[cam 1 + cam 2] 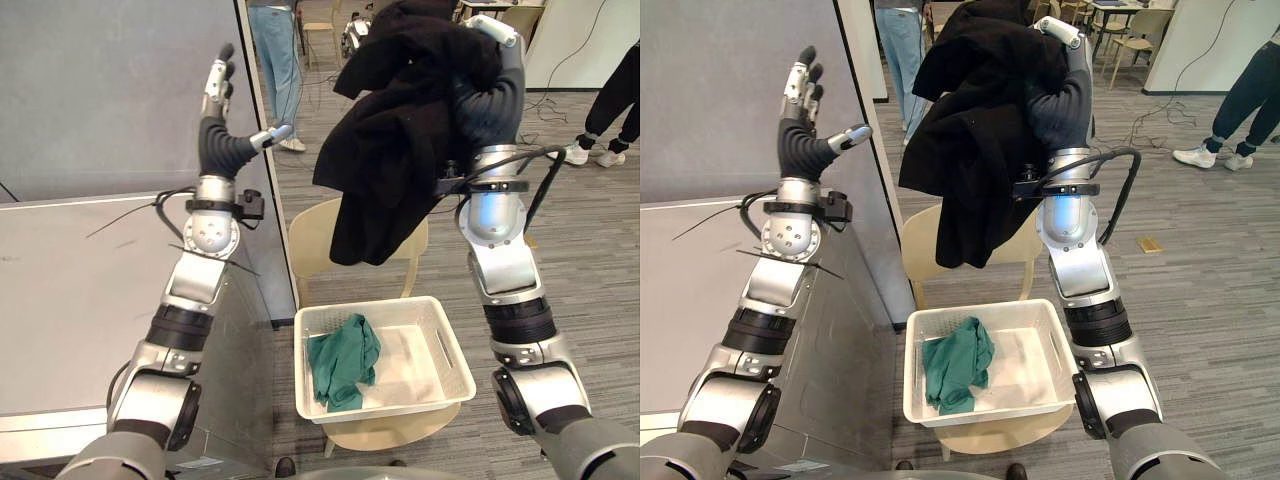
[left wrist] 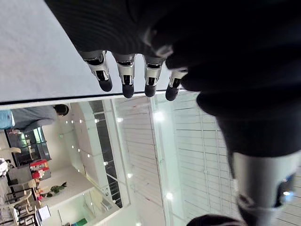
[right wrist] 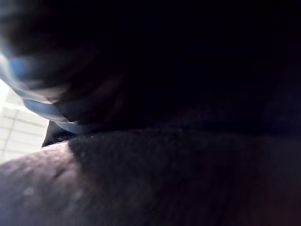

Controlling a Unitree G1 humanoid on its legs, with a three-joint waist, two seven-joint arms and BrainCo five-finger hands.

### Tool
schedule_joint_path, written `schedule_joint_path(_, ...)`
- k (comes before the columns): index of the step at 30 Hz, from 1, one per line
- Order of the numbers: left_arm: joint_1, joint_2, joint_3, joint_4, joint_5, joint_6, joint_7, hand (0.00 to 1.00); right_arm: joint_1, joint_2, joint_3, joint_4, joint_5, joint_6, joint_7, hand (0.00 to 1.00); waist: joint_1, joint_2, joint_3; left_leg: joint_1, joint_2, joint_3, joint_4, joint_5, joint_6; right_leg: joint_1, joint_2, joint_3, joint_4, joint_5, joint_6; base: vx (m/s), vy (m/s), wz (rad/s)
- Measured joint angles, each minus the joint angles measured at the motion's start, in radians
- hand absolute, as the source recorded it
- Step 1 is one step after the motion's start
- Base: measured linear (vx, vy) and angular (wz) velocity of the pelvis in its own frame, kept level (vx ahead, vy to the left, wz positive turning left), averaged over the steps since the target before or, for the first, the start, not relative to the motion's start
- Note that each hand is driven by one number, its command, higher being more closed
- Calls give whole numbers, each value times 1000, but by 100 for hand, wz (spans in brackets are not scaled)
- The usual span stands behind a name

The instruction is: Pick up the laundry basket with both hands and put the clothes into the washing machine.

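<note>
From my console, the silver-grey, segmented metal left arm (image 1: 190,290) and the matching right arm (image 1: 505,265) each carry a black ribbed band above a rounded elbow housing. The wrist balls are polished silver with small dark screws, and the right one has a bluish sheen. Black collars and thin black cables sit at both wrists. My left hand (image 1: 217,108) has silver fingers (image 2: 127,75) with dark tips below a dark ribbed cover. The right hand (image 1: 490,95) wears the same cover.

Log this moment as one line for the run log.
left hand: raised, open, empty | right hand: raised, black garment hanging from it | basket: on chair, green garment inside
</note>
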Motion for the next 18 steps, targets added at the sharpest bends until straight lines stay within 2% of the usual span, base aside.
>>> schedule_joint_path(8, -46, -32, -128, 31, -119, -2, -47, 0, 1, 42, 85, -15, 47, -3, 23, 100, -10, -1, -16, 0, 6, 8, 0, 0, 0, 1, 6, 6, -13, 11, -7, -3, -6, -2)
schedule_joint_path(11, -49, -35, -192, 31, -185, -2, -80, 0, 8, 70, 117, -15, 55, -5, 40, 100, -25, -1, -26, 0, 6, 9, 0, 0, 0, 0, 6, 7, -13, 12, -7, 0, 0, 0)
schedule_joint_path(18, -49, -62, -291, 33, -197, 4, -111, 0, 28, 84, 162, -16, 78, -32, 58, 100, -34, -1, -42, 0, 7, 15, 0, 0, 0, -4, 6, 17, -15, 9, -2, -18, -2, -3)
